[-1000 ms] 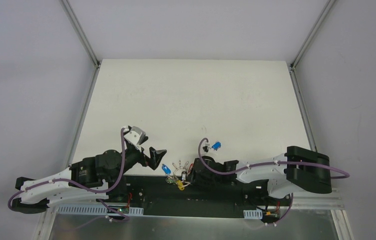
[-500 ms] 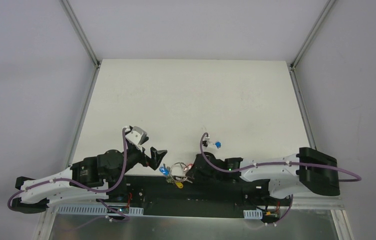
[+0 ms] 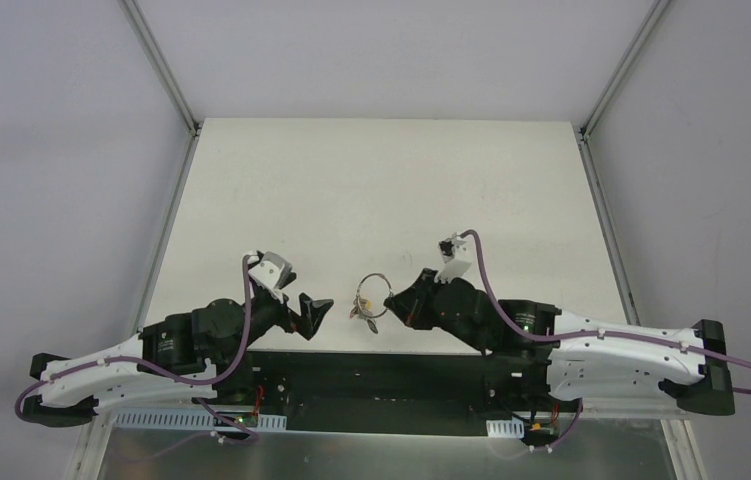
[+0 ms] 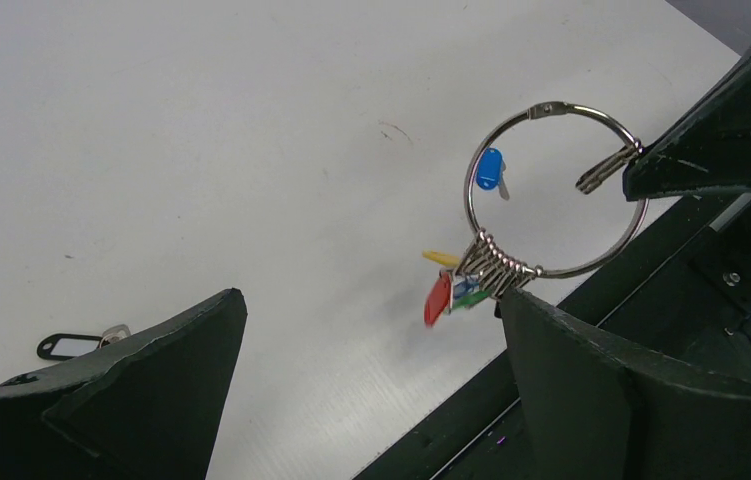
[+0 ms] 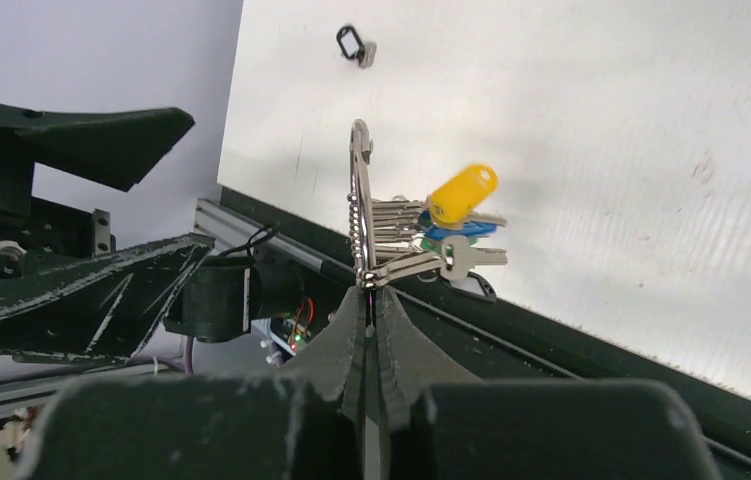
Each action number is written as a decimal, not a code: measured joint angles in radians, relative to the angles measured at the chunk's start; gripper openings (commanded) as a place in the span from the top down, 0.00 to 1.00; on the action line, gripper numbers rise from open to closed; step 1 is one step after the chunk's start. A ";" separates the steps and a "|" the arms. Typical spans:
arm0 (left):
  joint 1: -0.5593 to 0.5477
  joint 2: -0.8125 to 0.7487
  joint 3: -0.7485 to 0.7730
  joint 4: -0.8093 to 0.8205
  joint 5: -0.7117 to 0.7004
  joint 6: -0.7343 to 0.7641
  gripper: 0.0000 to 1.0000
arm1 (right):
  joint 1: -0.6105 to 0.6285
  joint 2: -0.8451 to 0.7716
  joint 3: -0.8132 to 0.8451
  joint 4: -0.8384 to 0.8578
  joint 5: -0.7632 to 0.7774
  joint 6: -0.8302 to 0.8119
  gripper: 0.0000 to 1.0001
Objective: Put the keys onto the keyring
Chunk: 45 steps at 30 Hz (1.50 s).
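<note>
Wide view first: the flat white table fills the middle, and both arms are low over its near edge. My left arm reaches in from the left. My right arm stretches in long from the right, and the two wrists face each other.

The left gripper is spread wide, fingers far apart, nothing between them. It sits near the ring without touching it.

The right gripper is pinched tight, fingertips together on the rim of the large round silver metal keyring. That's a firm nip on the wire. The ring hangs in the air between the two grippers, standing on edge, clear of the tabletop.

At its lowest part a bunch of silver keys crowds together, with a yellow cap, a red cap and a green cap showing.

On to the two I'm after. The small silver key with the bright blue plastic cap shows through the hoop in the left wrist view. It looks to lie flat on the table beyond the ring, not threaded on it. The small silver key with the black looped head lies on the bare table, well apart from the ring, just past one left finger in the left wrist view. Neither one is on the ring.
</note>
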 measured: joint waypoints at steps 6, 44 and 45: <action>0.000 0.000 0.018 -0.001 0.000 0.000 0.01 | -0.051 0.014 0.082 -0.079 0.041 -0.067 1.00; 0.000 0.026 0.037 -0.018 -0.025 0.000 0.01 | -0.473 0.542 -0.061 0.362 -0.332 -0.041 0.59; 0.000 0.027 0.037 -0.018 -0.025 0.000 0.01 | -0.489 0.489 -0.106 0.349 -0.324 -0.040 0.52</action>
